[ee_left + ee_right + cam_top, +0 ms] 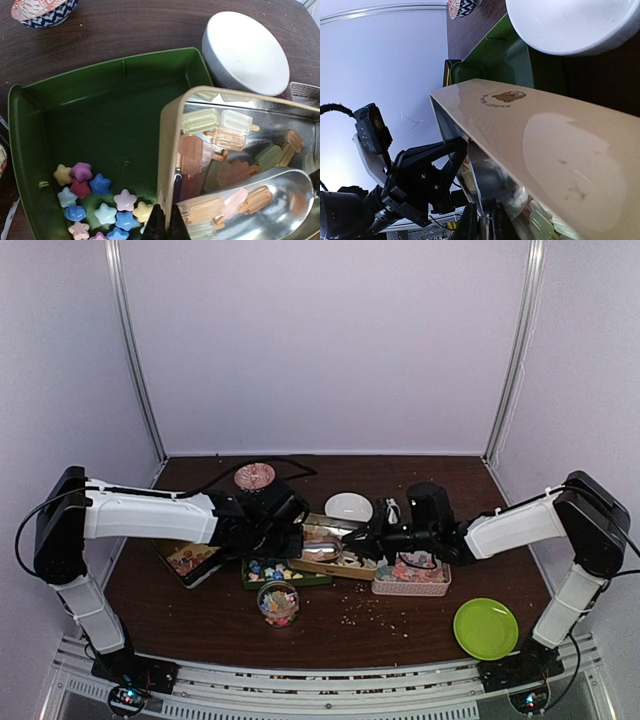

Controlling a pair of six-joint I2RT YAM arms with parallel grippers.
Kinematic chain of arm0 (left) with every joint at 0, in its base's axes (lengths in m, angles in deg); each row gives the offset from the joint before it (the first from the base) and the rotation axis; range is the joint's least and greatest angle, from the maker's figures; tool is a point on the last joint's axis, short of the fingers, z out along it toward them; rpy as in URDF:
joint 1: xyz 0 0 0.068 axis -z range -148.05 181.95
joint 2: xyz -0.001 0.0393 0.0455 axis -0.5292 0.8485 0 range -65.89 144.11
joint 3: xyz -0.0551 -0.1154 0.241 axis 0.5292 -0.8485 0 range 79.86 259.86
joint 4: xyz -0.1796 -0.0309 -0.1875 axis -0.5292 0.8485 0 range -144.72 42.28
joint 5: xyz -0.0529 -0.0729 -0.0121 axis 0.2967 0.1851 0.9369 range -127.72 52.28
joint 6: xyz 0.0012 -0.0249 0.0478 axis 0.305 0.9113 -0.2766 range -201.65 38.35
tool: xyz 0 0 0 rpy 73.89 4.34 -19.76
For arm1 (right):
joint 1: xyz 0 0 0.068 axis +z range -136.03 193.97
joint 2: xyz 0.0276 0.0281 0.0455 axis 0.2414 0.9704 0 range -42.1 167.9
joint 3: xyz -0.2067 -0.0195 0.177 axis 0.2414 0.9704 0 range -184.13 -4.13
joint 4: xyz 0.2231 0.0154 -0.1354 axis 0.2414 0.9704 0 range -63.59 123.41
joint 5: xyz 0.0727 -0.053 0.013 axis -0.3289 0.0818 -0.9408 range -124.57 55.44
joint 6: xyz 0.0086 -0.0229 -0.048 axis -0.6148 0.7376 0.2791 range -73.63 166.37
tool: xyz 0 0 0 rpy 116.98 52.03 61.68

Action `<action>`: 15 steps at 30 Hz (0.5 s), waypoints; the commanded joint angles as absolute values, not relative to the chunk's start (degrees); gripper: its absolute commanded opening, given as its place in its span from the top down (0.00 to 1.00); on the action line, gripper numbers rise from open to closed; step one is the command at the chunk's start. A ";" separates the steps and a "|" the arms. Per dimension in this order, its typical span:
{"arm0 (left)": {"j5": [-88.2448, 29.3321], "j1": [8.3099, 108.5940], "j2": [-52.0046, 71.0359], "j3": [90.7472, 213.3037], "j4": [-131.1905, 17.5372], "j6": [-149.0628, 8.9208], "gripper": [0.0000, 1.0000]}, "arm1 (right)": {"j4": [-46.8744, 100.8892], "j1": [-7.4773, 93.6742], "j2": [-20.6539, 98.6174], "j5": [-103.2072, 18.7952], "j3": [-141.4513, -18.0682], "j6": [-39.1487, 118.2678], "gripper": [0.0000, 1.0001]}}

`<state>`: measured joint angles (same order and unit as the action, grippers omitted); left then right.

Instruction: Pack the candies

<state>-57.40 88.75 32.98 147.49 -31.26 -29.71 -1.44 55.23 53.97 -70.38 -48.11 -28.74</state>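
Note:
Pastel star candies [100, 205] lie in a green tray [100, 110], also seen in the top view [262, 571]. A beige tin [167, 150] holds pale amber, pink and green lolly-shaped candies [220, 135]. My left gripper [167, 222] is shut on the tin's wall; in the top view it [293, 532] is at the tin's [322, 562] left end. My right gripper [485, 220] is shut on the handle of a metal scoop [270, 195], whose bowl lies inside the tin with several candies in it. In the top view the right gripper [362, 538] reaches in from the right.
A glass jar [278, 602] with coloured candies stands in front of the green tray. A pink tin [410, 578] is to the right, a white bowl [348, 506] behind, a patterned bowl [254, 476] at the back, a green plate [485, 628] front right. Crumbs [378, 610] dot the table.

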 commanded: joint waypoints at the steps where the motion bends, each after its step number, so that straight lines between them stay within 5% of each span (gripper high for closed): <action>1: -56.28 89.43 29.49 151.42 -42.97 -28.89 1.00 | -6.96 55.79 56.18 -71.88 -47.29 -32.76 1.00; 15: -61.25 87.40 26.92 149.74 -36.04 -26.04 1.00 | -13.46 53.85 51.60 -73.22 -42.88 -34.30 1.00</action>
